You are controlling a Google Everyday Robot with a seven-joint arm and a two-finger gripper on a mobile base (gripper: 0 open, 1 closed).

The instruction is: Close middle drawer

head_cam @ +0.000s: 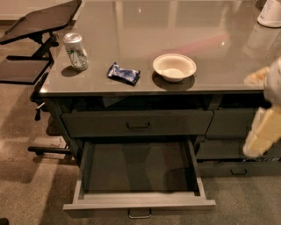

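Observation:
The middle drawer (139, 204) is pulled far out from the dark grey cabinet. Its low front panel has a small bar handle (140, 214), and its long flat tray (138, 167) holds nothing. Above it, the taller-fronted top drawer (137, 124) is shut. My gripper (262, 134) shows as a cream-coloured shape at the right edge, in front of the right-hand drawers. It is to the right of the open drawer, above its front, and not touching it.
On the countertop (175, 26) stand a soda can (75, 50), a blue snack packet (124, 73) and a white bowl (174, 67). A white container (270, 13) is at the far right corner. A black stand with wheeled legs (37, 26) is on the left. More drawers (228, 151) are at the right.

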